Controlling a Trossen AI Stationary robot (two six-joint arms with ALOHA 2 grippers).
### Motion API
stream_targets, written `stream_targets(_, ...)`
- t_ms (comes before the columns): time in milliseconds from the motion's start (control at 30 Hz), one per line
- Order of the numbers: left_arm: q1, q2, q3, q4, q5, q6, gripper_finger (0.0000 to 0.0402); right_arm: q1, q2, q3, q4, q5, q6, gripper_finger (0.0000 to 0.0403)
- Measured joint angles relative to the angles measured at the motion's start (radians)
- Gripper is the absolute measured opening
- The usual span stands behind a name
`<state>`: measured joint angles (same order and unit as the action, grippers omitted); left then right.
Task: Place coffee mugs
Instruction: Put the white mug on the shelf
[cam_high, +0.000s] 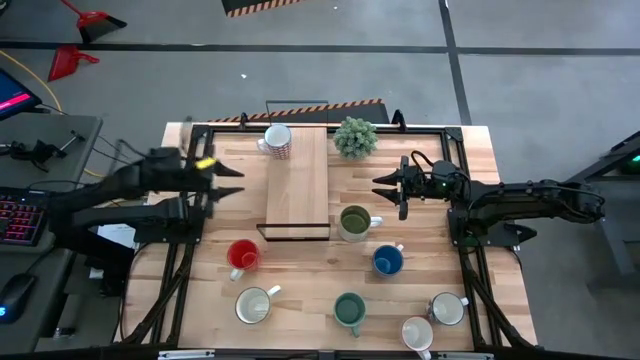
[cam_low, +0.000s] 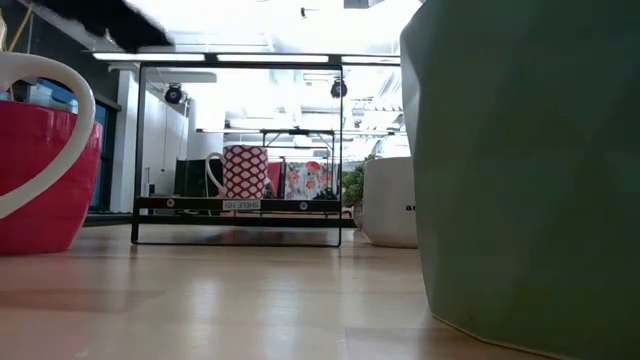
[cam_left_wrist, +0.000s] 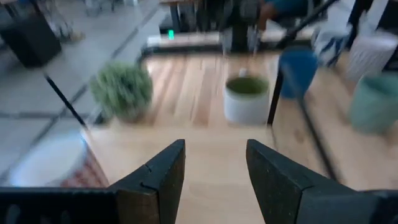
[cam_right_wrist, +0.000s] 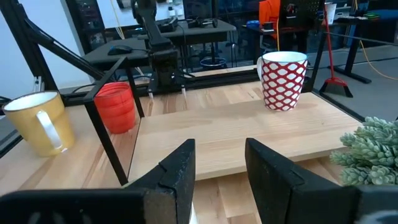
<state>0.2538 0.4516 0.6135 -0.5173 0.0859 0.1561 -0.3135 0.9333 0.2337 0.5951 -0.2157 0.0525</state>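
Both your left gripper (cam_high: 238, 181) and right gripper (cam_high: 378, 182) hover empty with fingers apart beside the wooden shelf (cam_high: 297, 180), where only the red-patterned mug (cam_high: 277, 141) stands, so seven mugs, like the red mug (cam_high: 243, 256), remain on the table (cam_high: 300, 300).

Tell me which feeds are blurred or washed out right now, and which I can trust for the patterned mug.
Left wrist view: smeared throughout, the potted plant and olive mug soft. Low view: ceiling lights blown out, near teal mug fills the right side. Right wrist view: sharp, the patterned mug stands clear on the wooden shelf. High view: left arm blurred near its gripper.
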Motion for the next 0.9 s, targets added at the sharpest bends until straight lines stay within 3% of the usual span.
stream_targets(133, -0.001, -0.001, -0.130, 0.163, 0.016, -0.029, 0.0158, 0.000, 0.000, 0.000, 0.011, 0.000, 0.000, 0.0122)
stream_targets(300, -0.003, 0.000, -0.229, 0.272, 0.113, -0.100, 0.0158, 0.000, 0.000, 0.000, 0.029, 0.006, 0.002, 0.0122)
stream_targets(633, -0.103, -0.088, -0.309, 0.298, 0.125, -0.178, 0.0158, 0.000, 0.000, 0.000, 0.089, 0.039, -0.030, 0.0122)
stream_targets(900, -0.165, -0.220, -0.322, 0.225, 0.011, -0.170, 0.0158, 0.005, 0.000, 0.000, 0.113, 0.040, 0.031, 0.0122)
